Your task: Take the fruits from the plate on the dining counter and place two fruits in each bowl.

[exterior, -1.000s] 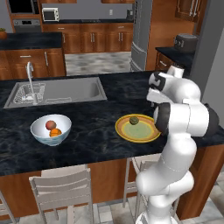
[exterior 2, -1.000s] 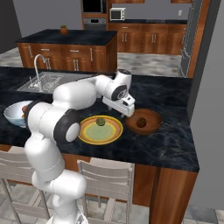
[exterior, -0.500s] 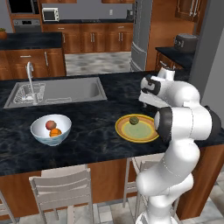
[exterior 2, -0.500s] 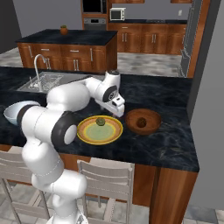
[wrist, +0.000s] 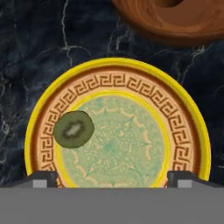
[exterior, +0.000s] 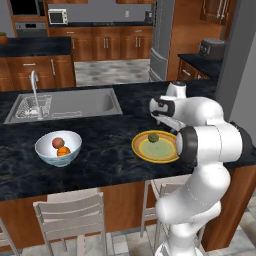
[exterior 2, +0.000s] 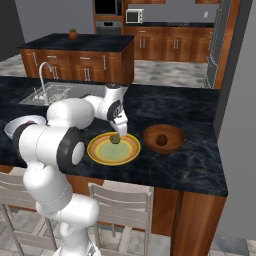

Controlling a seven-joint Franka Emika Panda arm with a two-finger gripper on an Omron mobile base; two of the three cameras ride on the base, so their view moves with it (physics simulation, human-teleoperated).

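The gripper (exterior 2: pixel 118 134) is hanging over the far rim of the plate (exterior 2: pixel 100 152), partly masked by the arm's own links in the left base view; in the hand view its two dark finger tips (wrist: pixel 43 178) are sitting wide apart at the bottom edge with nothing between them. The dark green fruit (wrist: pixel 73 128) is lying on the plate's patterned band, off to one side of the pale green centre, and the plate's near edge is being cut off by the bottom of the hand view. The wooden bowl (exterior 2: pixel 163 138) is standing just beside the plate; one fruit (exterior 2: pixel 161 140) is showing inside it, too dim to name by colour. The white bowl (exterior: pixel 58 148) is sitting well apart along the dining counter (exterior: pixel 100 165), holding the reddish-tan fruit (exterior: pixel 58 143) and the orange fruit (exterior: pixel 63 151). Bare black stone is lying open between plate and white bowl, and the sink (exterior: pixel 65 104) is lying behind
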